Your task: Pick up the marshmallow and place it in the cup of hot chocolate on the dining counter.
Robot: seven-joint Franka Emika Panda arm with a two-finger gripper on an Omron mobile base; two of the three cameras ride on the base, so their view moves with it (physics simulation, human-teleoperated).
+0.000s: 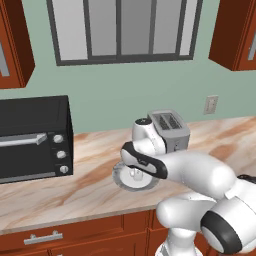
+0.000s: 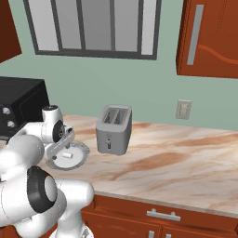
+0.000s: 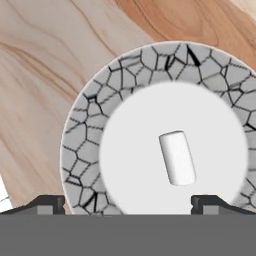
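The marshmallow [image 3: 176,157], a small white stubby block, lies on its side on the white middle of a round plate with a grey cracked-pattern rim [image 3: 85,145]. My gripper [image 3: 127,206] hangs open just above the plate. Its two dark fingertips [image 3: 48,204] stand wide apart, and the marshmallow is a little ahead of them, toward the right tip. Nothing is between the fingers. From the right base the marshmallow [image 2: 67,155] shows on the plate [image 2: 80,158] under my hand. The plate [image 1: 120,179] is partly hidden by my arm. The cup of hot chocolate and the dining counter are out of view.
The plate rests on a wall-backed marble counter [image 2: 176,162]. A silver toaster [image 2: 114,129] stands close behind and to the right of the plate. A black toaster oven [image 1: 32,137] sits to the left. The counter's front edge [image 1: 75,217] runs just below the plate.
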